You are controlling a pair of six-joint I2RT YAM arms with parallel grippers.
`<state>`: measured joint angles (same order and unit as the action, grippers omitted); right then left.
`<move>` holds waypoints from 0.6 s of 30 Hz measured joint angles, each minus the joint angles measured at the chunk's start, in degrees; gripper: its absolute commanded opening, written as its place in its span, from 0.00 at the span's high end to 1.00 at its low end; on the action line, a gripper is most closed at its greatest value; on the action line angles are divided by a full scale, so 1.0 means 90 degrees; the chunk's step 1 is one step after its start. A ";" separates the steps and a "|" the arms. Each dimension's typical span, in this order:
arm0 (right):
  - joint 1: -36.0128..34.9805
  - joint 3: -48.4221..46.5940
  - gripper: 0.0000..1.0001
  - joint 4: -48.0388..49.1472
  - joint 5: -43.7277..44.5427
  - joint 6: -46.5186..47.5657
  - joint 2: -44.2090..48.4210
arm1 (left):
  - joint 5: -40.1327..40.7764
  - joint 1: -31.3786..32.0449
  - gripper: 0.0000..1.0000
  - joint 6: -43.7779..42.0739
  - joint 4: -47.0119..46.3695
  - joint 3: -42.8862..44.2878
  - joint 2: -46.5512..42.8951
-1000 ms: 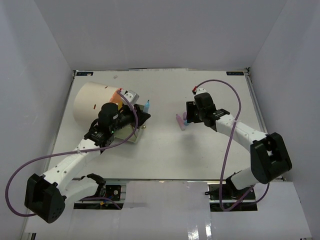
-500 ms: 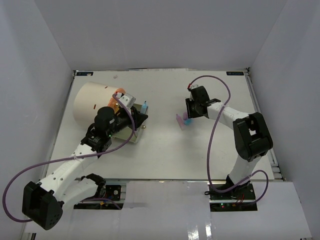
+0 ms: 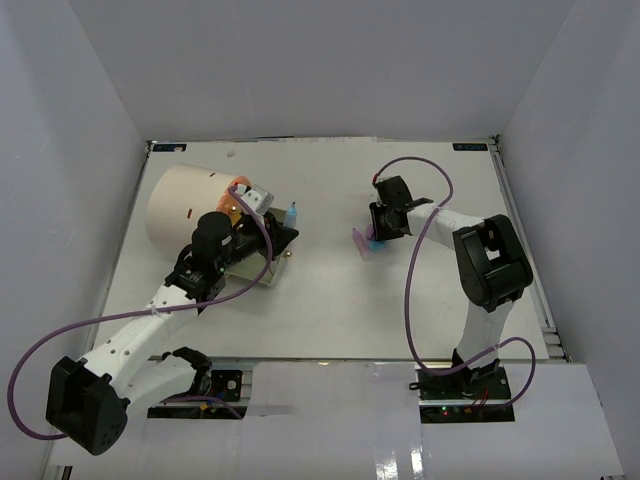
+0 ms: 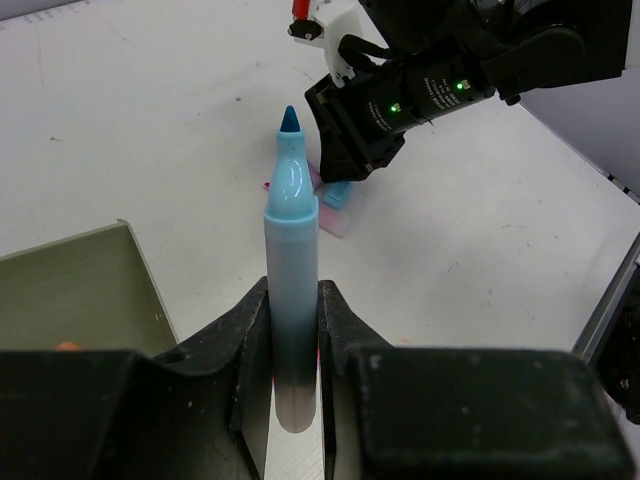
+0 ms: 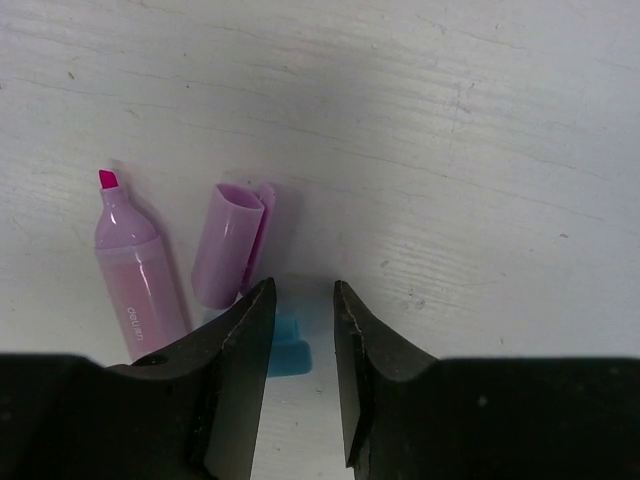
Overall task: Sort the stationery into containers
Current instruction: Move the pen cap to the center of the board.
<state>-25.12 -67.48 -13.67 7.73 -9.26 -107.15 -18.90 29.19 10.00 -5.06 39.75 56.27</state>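
Note:
My left gripper (image 4: 292, 300) is shut on a blue highlighter (image 4: 291, 250), uncapped, tip pointing away from the wrist. In the top view this gripper (image 3: 283, 232) hovers beside the orange face (image 3: 236, 192) of the cream cylinder container (image 3: 185, 205), with the blue highlighter (image 3: 292, 213) sticking out. My right gripper (image 5: 303, 290) is open, low over the table, its jaws straddling a blue cap (image 5: 287, 352). An uncapped pink highlighter (image 5: 135, 285) and its lilac cap (image 5: 230, 245) lie just left of it. In the top view the right gripper (image 3: 378, 232) is at the table's middle right.
An olive-green open drawer (image 4: 80, 290) lies under my left gripper, in front of the container (image 3: 255, 272). The white enclosure walls surround the table. The right arm's purple cable (image 3: 420, 200) loops above the table.
The right arm has folded in, its elbow swinging from the right edge toward the gripper, which stays over the blue cap. The left gripper keeps hold of the blue highlighter, barely shifting.

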 measured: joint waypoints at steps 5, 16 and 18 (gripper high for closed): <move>0.0000 0.0143 0.64 0.0078 0.0063 -0.0112 0.0066 | -0.0041 0.0000 0.80 0.0015 -0.0005 0.0000 0.0056; 0.0005 0.0838 0.66 0.0240 0.0075 -0.0469 0.0578 | -0.0083 0.0000 0.80 0.0017 -0.0010 0.0000 0.0056; 0.0005 0.0901 0.66 0.0238 0.0080 -0.0508 0.0636 | -0.0085 0.0000 0.80 0.0017 -0.0010 0.0000 0.0056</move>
<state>-25.08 -59.37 -11.53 8.45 -13.82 -101.43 -19.66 29.19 10.15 -5.15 39.75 56.77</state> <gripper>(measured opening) 0.347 0.290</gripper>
